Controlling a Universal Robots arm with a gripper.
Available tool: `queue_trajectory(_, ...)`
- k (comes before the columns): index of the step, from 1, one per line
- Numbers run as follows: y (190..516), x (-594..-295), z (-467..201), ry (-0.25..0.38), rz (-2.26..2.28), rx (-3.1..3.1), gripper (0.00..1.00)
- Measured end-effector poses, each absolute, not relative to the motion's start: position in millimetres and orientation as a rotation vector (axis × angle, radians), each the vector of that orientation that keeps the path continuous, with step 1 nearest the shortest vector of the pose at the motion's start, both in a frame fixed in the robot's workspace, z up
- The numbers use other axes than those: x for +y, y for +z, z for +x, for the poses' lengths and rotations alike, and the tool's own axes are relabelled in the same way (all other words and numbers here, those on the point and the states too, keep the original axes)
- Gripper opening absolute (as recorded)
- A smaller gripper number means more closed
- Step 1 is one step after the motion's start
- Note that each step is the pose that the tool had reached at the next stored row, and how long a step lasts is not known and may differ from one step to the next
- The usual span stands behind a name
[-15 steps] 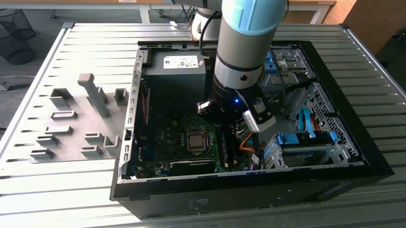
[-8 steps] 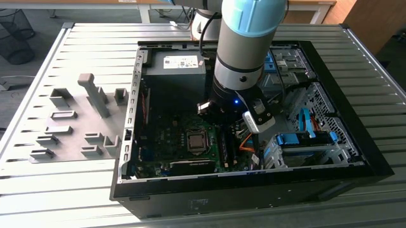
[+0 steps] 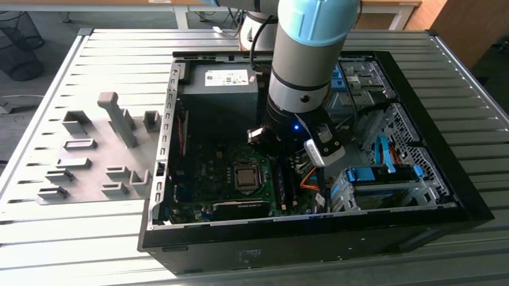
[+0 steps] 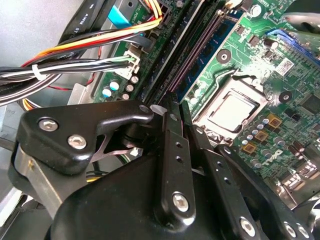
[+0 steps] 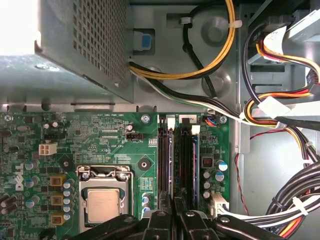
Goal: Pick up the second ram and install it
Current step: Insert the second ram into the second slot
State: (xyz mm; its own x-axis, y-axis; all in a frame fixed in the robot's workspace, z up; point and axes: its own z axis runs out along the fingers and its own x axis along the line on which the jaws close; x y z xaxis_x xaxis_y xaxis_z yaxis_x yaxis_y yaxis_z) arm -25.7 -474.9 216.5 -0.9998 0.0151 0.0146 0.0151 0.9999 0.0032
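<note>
One thin green-blue ram stick sits low in its slot beside the silver processor socket, pinched narrowly by my black gripper; uneven pressure could, I judge, jam it crooked.

Arm upright, wrist low, tool pointing down with fingers pressed close together.
</note>
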Motion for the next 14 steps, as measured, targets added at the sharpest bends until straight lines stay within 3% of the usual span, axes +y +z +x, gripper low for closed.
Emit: queue_trajectory(14,213.3,-474.4,-25.6,-0.009,-0.024,-3.126,0.14)
